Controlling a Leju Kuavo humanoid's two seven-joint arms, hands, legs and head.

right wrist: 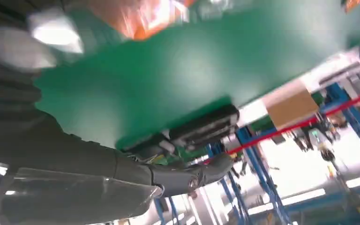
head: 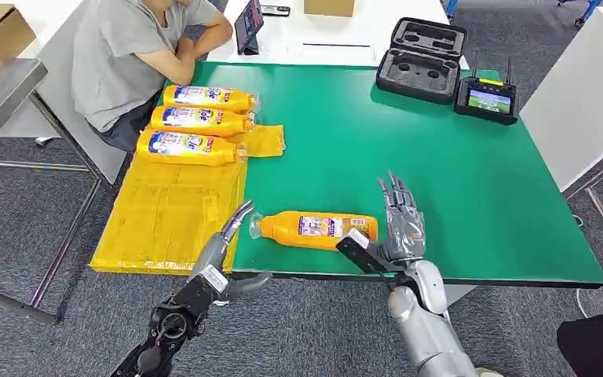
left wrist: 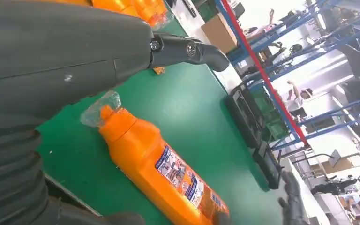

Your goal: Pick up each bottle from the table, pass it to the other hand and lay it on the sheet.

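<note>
An orange bottle [head: 318,228] lies on its side near the green table's front edge, its cap pointing left; the left wrist view has the same bottle [left wrist: 161,168] close up. My right hand [head: 399,220] stands just right of its base, fingers spread and pointing away, holding nothing. My left hand [head: 234,224] hovers just left of the cap, fingers extended, empty. Three more orange bottles [head: 198,120] lie side by side on the far end of the yellow sheet [head: 165,216] at the table's left.
A person in a grey shirt [head: 126,55] sits at the table's far left corner. An open black foam case [head: 422,59] and a controller with a screen [head: 485,100] stand at the back right. The green table [head: 455,173] spreads wide to the right.
</note>
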